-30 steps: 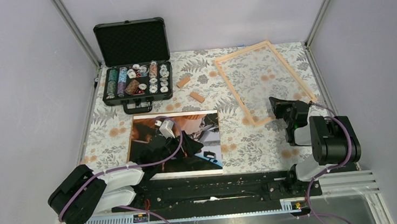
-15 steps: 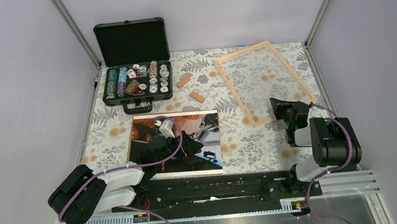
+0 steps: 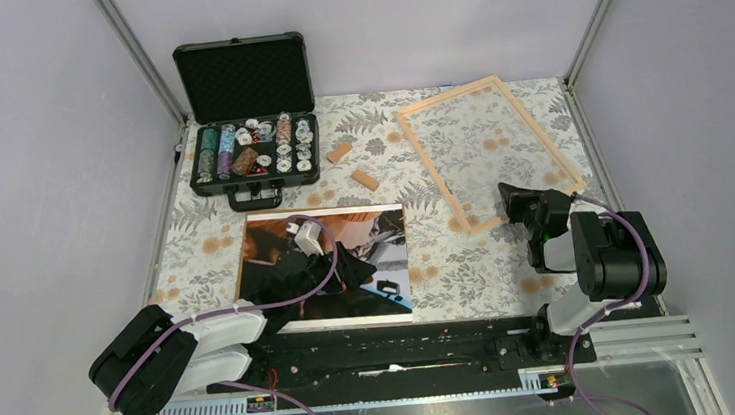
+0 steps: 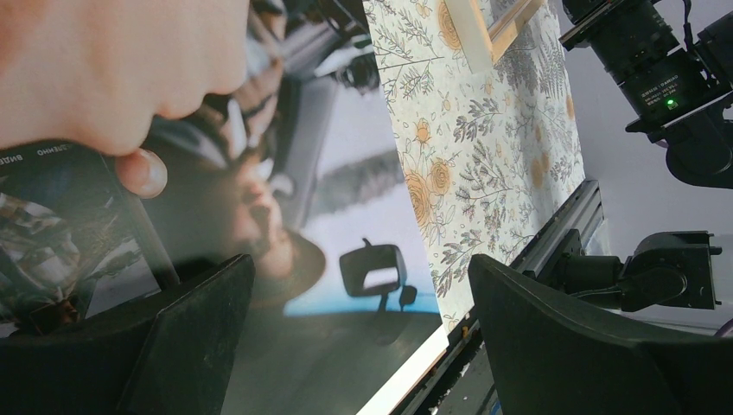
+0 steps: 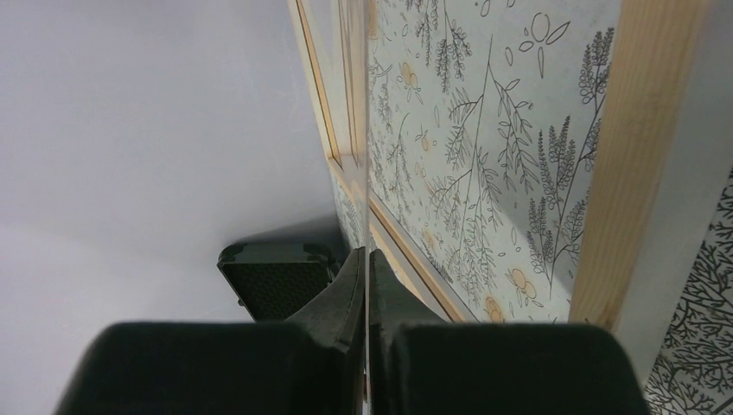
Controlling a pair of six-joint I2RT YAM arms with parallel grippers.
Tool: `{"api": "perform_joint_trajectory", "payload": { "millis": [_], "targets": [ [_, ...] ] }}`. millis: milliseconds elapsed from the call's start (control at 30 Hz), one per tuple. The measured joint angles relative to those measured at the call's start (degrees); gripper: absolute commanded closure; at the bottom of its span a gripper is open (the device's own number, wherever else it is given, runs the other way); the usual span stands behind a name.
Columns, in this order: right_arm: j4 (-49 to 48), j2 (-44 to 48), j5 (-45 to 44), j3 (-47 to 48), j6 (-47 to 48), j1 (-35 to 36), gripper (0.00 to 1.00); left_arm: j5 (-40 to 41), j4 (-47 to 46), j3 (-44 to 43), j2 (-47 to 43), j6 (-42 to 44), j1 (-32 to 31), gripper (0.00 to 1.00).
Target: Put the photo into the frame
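Note:
The photo lies picture side up at the near left of the table, its white edge toward the arm bases. My left gripper hovers low over it, open and empty, and the left wrist view shows the print between the wide-apart jaws. The pale wooden frame lies at the far right, empty of the photo. My right gripper is at its near edge. In the right wrist view it is shut on a thin clear sheet seen edge-on beside the frame strip.
An open black case of poker chips stands at the far left. Two small wooden blocks lie between case and frame. A black rail runs along the near edge. Walls close in left, right and back.
My right arm's wrist has shifted very slightly. The left arm, photo and frame have not visibly moved.

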State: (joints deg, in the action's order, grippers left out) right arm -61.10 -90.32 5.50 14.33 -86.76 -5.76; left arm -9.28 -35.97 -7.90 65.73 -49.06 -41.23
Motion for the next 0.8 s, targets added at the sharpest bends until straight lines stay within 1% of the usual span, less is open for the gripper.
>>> {"api": "perform_joint_trajectory", "payload": {
  "millis": [500, 800],
  "targets": [
    [-0.70, 0.35, 0.15, -0.17, -1.36, 0.13, 1.00, 0.00, 0.00, 0.00, 0.00, -0.07, 0.00, 0.01],
    [1.07, 1.70, 0.15, -0.17, -1.38, 0.13, 1.00, -0.02, 0.00, 0.00, 0.00, -0.09, 0.00, 0.01]
  ]
}}
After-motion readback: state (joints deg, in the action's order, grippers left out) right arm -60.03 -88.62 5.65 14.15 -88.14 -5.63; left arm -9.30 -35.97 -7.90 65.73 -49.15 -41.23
